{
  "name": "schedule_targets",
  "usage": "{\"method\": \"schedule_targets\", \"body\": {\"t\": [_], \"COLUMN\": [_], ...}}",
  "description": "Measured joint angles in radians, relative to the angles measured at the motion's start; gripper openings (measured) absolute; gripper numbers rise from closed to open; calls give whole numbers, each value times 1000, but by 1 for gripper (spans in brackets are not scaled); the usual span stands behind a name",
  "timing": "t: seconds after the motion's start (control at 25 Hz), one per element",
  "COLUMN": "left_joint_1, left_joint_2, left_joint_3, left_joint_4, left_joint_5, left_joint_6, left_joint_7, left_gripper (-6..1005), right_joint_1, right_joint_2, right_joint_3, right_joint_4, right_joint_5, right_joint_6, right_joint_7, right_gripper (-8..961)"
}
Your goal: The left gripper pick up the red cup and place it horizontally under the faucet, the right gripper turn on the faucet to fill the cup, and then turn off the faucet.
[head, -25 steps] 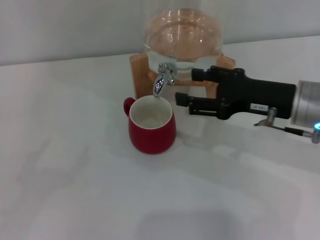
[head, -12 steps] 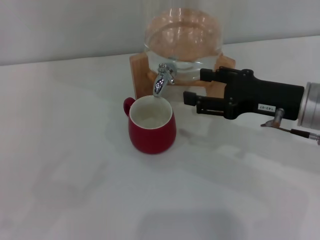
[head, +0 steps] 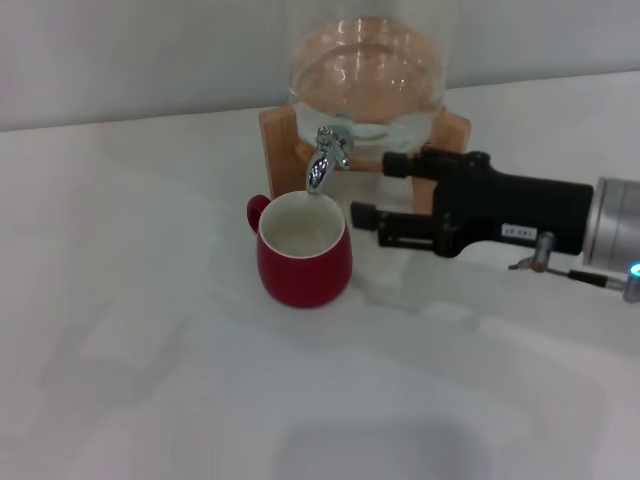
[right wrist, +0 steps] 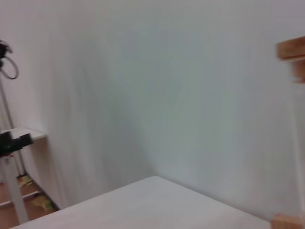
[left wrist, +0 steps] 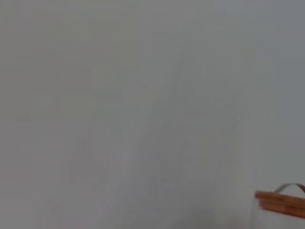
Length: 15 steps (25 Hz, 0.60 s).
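The red cup [head: 303,250] stands upright on the white table [head: 150,380] toward its far edge, mouth directly below the faucet [head: 324,160], handle pointing left. Glazed ceramic looks slippery, rigid and breakable; whether it holds water cannot be made out. The right gripper [head: 375,190] hovers just right of the cup with its jaws parted, nothing between them. The small chrome lever would need a careful, light pinch. Behind, the glass jar [head: 365,80] sits on a wooden stand [head: 280,140], top cut off. The left gripper is out of sight.
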State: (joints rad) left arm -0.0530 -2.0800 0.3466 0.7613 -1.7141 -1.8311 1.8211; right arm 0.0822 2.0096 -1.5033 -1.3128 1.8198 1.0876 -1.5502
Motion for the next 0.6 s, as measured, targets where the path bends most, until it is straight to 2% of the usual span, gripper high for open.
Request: {"method": "schedule_targets", "body": {"t": [0.24, 0.44, 0.6], "left_joint_1": [-3, -19, -28], "left_joint_2": [-1, 0, 1], "left_joint_3": [-8, -8, -8], "left_joint_4": [-2, -2, -2], "left_joint_5": [-2, -2, -2], "left_joint_6": [20, 40, 48], "left_joint_7": [0, 0, 0], "left_gripper": [890, 890, 889], "right_joint_1": [-19, -105, -134], "right_joint_2": [0, 0, 7], "right_joint_3": [-73, -194, -235], "right_joint_4": [-55, -204, -236], "right_joint_5": [9, -33, -46], "right_joint_6": [-1, -139, -217], "right_joint_7": [-4, -6, -5], "right_gripper": [795, 796, 796]}}
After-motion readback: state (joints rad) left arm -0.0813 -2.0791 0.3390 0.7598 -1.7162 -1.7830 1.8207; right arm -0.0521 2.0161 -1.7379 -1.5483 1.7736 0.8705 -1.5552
